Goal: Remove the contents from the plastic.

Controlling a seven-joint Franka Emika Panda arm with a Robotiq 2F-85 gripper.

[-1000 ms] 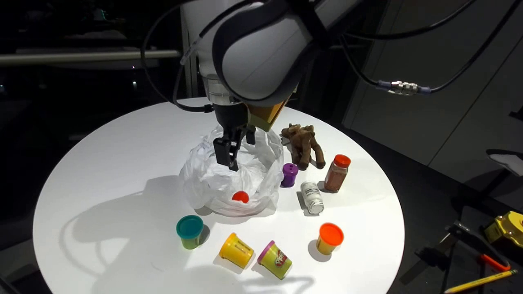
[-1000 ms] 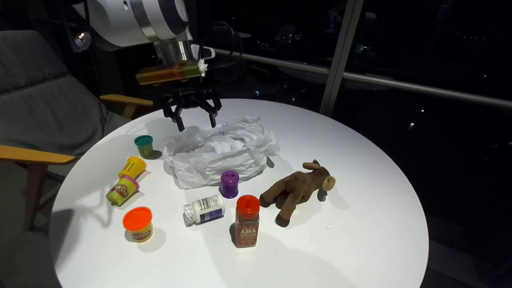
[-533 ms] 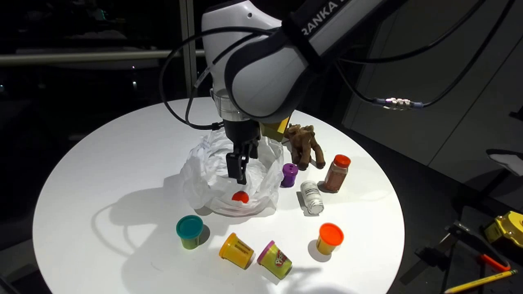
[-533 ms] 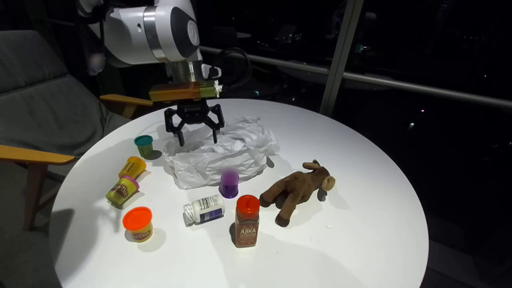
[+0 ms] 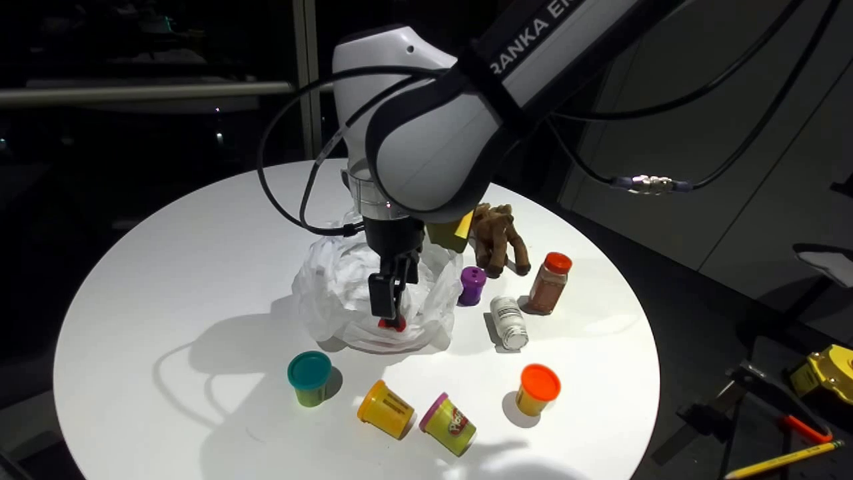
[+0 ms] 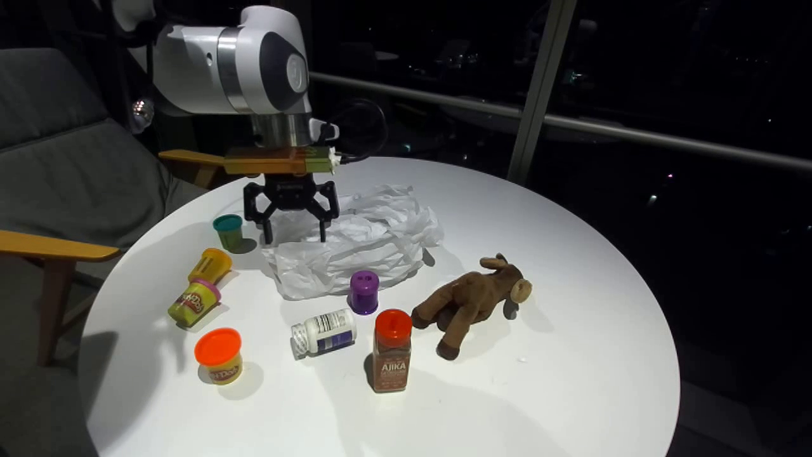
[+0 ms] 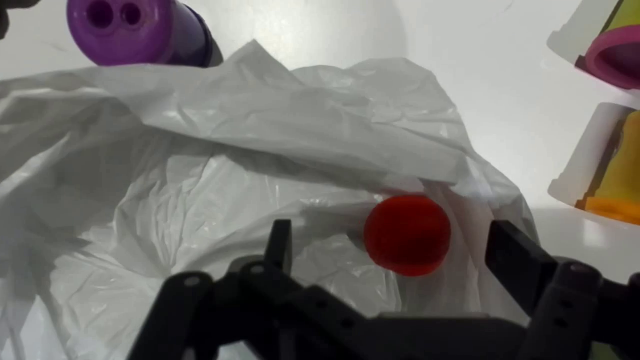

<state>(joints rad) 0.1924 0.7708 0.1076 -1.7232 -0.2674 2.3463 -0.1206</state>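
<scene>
Wrist view, L to R. Purple pot (image 7: 142, 35) is seen outside the plastic bag (image 7: 300, 115), just beside it; it s/b left unbumped. Bag's mouth is open upward, film loose & crumpled. Gripper (image 7: 392, 245) is held over the bag, jaws wide, nothing gripped. Framed btwn them: red round item (image 7: 407, 235), the task's thing, inside the bag, close to its wall. Reach depth is hard to judge here, so more lowering may be needed till the item's widest part is passed. Less gap is left at the wall-side finger (image 7: 517, 265); a slight shift toward the bag's wall is advised for an even squeeze. Closing s/b slow, w/ no film caught, else the bag will likely be dragged up too. Yellow tub (image 7: 620, 170) lies outside the bag, past that wall; lift s/b made straight up, w/ no sweep over it.
</scene>
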